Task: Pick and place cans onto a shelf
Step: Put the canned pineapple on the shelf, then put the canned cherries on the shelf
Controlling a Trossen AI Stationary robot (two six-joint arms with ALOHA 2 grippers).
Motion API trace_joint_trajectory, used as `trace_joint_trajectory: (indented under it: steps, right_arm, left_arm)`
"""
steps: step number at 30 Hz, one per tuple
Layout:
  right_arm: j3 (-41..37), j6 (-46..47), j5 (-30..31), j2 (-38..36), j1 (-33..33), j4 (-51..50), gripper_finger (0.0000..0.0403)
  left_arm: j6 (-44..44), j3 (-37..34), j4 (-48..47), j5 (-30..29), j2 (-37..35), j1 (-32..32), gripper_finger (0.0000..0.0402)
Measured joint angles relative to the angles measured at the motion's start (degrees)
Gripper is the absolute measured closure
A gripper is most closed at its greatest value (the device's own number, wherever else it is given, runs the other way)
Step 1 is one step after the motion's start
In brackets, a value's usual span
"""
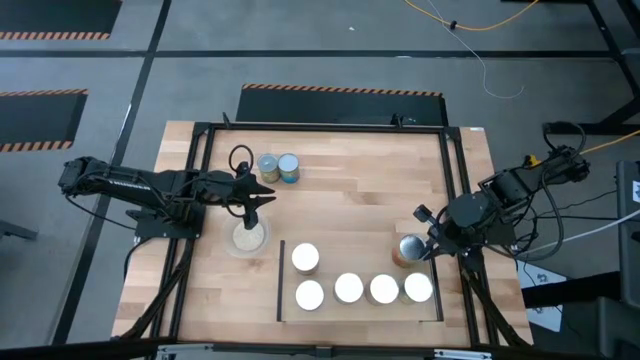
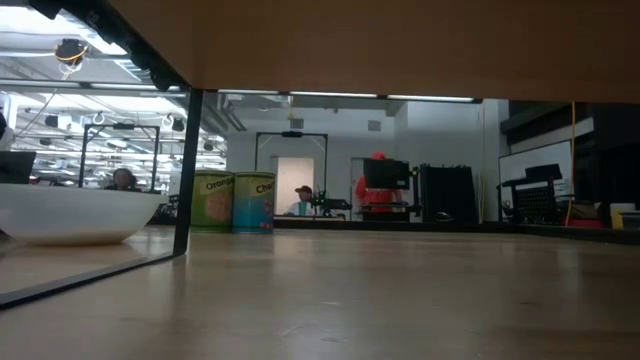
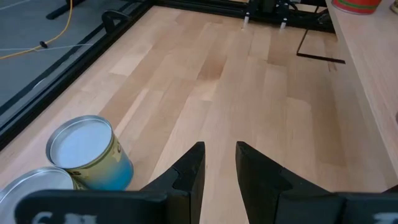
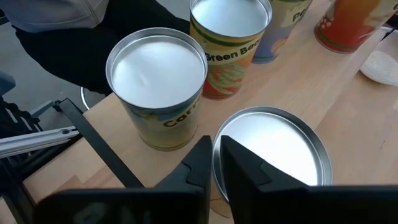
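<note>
The right gripper stands at the right end of the shelf, beside a can that sits just far of the end can of the near row. In the right wrist view its two fingers lie almost closed together over the near rim of that can's silver top — nothing sits between them, so the can is not held. Whether they touch the rim cannot be told.

On the shelf, four cans form the near row and a fifth stands behind its left end. Two more cans wait off the shelf at the far side of the table, close together, beside the left gripper.

The left gripper hangs between those two cans and a round clear dish. Its fingers are parted by a narrow gap and carry nothing; the two cans show just to one side in its wrist view.

Judgement: the step in hand is the setting-down of the sixth can at the right end — it looks placed or being nudged, with release apparently done. The next move calls for the right gripper to lift clear without tipping that can, and for the left gripper to open wider before it can span one of the far pair.
</note>
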Motion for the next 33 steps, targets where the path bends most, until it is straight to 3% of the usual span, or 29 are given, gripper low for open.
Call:
trace_joint_trajectory:
  steps: [8,14,24,27,33]
  right_arm:
    - [0.3,0.0,0.0,0.0,0.0,-0.2,0.0363]
    - [4.8,0.0,1.1,0.0,-0.1,-0.5,0.0363]
    - [12.9,-5.9,19.4,-2.6,-0.4,-1.5,0.0363]
    - [12.5,-7.2,22.7,-4.5,-1.7,-1.0,0.0363]
    - [9.8,-7.8,23.1,-7.0,-7.2,1.5,0.0363]
  left_arm:
    - [0.0,0.0,0.0,0.0,0.0,0.0,0.0318]
    - [0.0,0.0,2.2,0.0,0.0,0.0,0.0318]
    - [0.5,0.0,14.7,-0.3,0.0,0.0,0.0318]
    - [0.5,0.0,18.5,-3.7,0.0,0.0,0.0318]
    - [0.5,0.0,25.3,-12.3,0.0,1.5,0.0318]
